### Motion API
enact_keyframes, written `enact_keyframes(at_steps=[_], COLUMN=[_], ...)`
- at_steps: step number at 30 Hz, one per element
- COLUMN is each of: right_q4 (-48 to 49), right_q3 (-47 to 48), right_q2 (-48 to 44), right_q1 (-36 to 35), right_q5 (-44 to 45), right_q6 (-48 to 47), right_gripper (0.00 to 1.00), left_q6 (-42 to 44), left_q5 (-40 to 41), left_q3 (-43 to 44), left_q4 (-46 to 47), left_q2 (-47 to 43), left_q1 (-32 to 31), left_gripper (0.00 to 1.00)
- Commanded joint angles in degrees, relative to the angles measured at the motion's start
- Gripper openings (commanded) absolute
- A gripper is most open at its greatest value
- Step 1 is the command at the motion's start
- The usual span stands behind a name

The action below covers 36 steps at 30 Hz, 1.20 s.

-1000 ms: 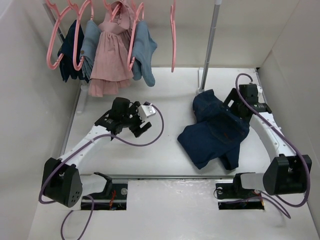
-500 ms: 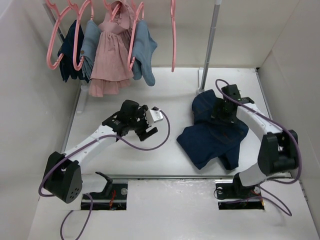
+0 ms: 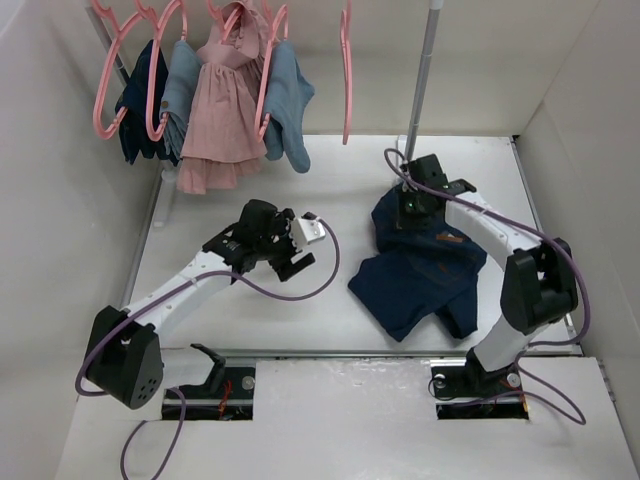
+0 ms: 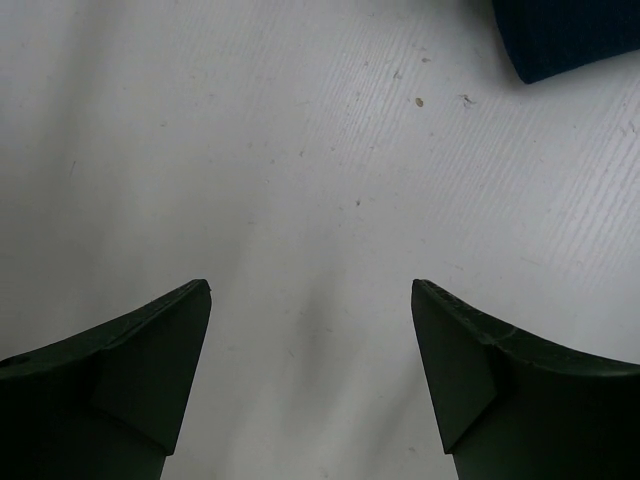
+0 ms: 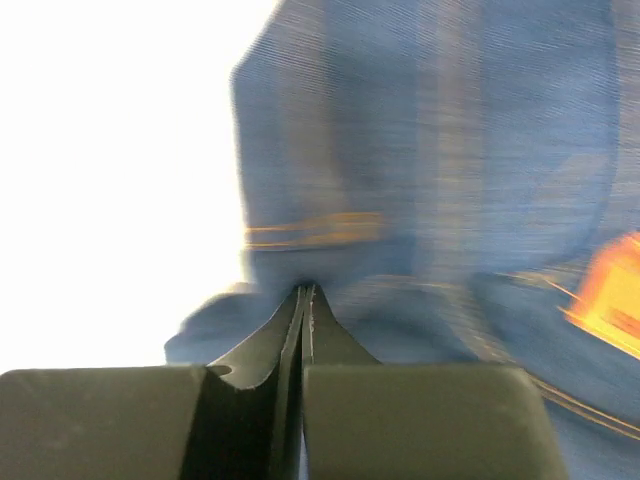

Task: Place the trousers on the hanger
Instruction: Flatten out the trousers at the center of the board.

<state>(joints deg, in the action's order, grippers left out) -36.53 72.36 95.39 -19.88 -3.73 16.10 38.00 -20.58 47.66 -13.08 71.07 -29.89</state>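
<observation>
Behind the trousers (image 3: 412, 278), a pole (image 3: 421, 90) stands near the hanger (image 3: 346, 70).

The right wrist view smears the trousers (image 5: 450, 150) into streaks, so I can't tell whether the right gripper (image 5: 303, 292), fingertips pressed together, has caught any denim. From above, the hanger (image 3: 346, 80) is cut off at its hook by the picture's top edge.
</observation>
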Motion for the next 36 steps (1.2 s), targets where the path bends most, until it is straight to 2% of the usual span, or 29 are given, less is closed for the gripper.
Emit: enact_keyframes(at_steps=[1,4,5,6,9,11,12,13,14,15,16,17,18,22,25,27,28,30,33,36], right_q4=[8.12,24.27,27.54,29.22,28.72,24.43,20.84,12.62,8.19,3.97,-2.51,-4.75,-6.78,-11.97,-14.35,-12.96,-11.73,-9.79,-8.21,-3.55], right_q3=[7.69,6.49,5.87,6.74,9.12,9.73,9.73,8.51,7.46,4.49,2.37,-0.09,-2.63,-14.76,-18.47,-21.90,-21.91,-21.91,-21.73,-23.57], right_q2=[-3.80,-13.11,-15.13,-17.85,-20.94,-21.48,-22.17,-22.70,-22.71,-23.32,-24.89,-26.21,-27.88,-39.30,-45.11,-45.12,-43.90,-38.92,-33.71,-28.52], right_q1=[-2.88,-2.88,-3.58,-5.24,-7.45,-6.50,-3.88,-2.29,-0.62,2.62,4.04,5.19,7.72,14.58,17.84,18.55,18.56,18.56,21.97,25.66], right_q5=[-13.82,-13.86,-12.02,-6.44,1.77,7.12,8.98,10.57,13.28,14.61,15.67,16.98,19.43,20.77,22.62,22.62,19.75,18.93,19.29,14.56], right_q6=[3.22,15.43,17.63,19.31,19.84,21.68,23.35,26.85,28.53,29.59,30.74,31.62,32.50,33.12,32.60,31.64,30.76,29.87,28.12,26.27], right_gripper=[0.00,0.00,0.00,0.00,0.00,0.01,0.33,0.54,0.66,0.84,0.86,0.95,1.00,1.00,1.00,1.00,1.00,1.00,1.00,1.00], left_q6=[-0.82,-0.82,-0.82,-0.82,0.15,1.55,2.77,2.78,3.57,3.57,4.27,5.23,5.77,6.30,4.81,4.80,4.80,4.19,2.70,2.70], left_q5=[-1.48,-2.71,-3.32,-3.94,-5.61,-6.75,-7.54,-7.55,-8.16,-8.16,-8.86,-8.86,-9.47,-10.01,-10.01,-10.01,-10.01,-10.01,-8.78,-6.59], left_q3=[2.52,4.98,5.86,5.87,7.70,9.29,10.86,11.75,12.80,13.94,16.30,17.63,19.12,21.86,21.86,20.55,20.54,20.02,19.41,18.70], left_q4=[-0.54,-1.16,-1.16,-1.16,-1.68,-1.68,-1.68,-1.68,-1.68,-1.16,-1.16,-1.16,-1.16,-0.55,0.15,0.77,0.78,0.78,1.39,1.39], left_q2=[-1.29,-0.15,-0.14,0.38,1.79,2.93,3.81,5.82,6.97,8.28,9.69,12.75,14.43,18.93,20.16,20.16,20.16,20.16,20.16,18.76], left_q1=[-0.17,-0.17,-0.17,-0.17,-0.17,-1.57,-2.36,-4.45,-5.61,-6.75,-7.81,-10.08,-11.32,-15.81,-17.83,-18.79,-19.59,-20.29,-20.82,-20.82], left_gripper=[0.80,0.80,0.80,0.80,0.81,0.86,0.88,0.89,0.89,0.91,0.93,0.94,0.94,0.96,0.96,0.96,0.96,0.96,0.96,0.96])
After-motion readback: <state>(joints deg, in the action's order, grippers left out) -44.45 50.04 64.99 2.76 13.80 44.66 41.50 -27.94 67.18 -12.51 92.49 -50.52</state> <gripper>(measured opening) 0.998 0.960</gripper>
